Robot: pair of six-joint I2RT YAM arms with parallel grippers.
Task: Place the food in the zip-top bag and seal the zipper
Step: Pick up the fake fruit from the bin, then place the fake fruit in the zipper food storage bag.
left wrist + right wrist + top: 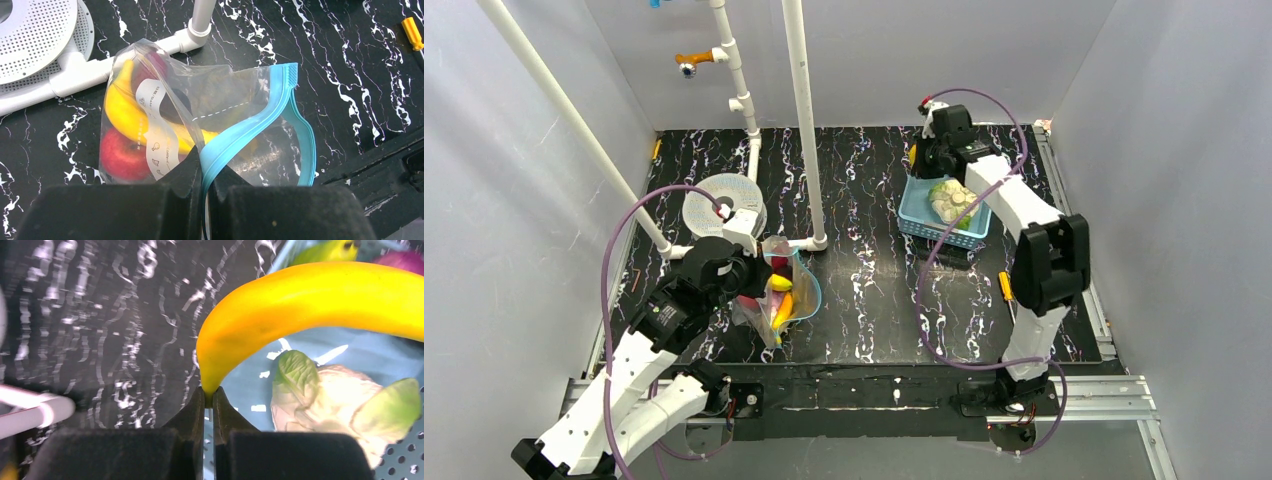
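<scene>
The zip-top bag [225, 95] lies on the black marbled table [340, 65] in front of my left arm, its mouth gaping toward the wrist camera. Inside I count 3 pieces: a bagged banana [120, 110], a red apple [120, 155] below it, and a magenta piece [150, 70] at the far end, partly behind the white label [155, 125]. There is a dark shape behind that label that I can't identify. The left gripper [205, 180] has its jaws clamped together on the zipper [260, 120] at 1 end of the mouth, and beyond the grip the strip's 2 sides stand apart.

Far right, the light-blue basket [916, 212] holds a pale leafy piece [330, 395], plus a green-yellow piece [330, 250] and a purple piece [405, 260], both cut off at the frame's top. The right gripper [209, 395] has its jaws pinched on the tip of a second banana [300, 300] over the basket's edge. I can't tell whether that banana rests on anything.
</scene>
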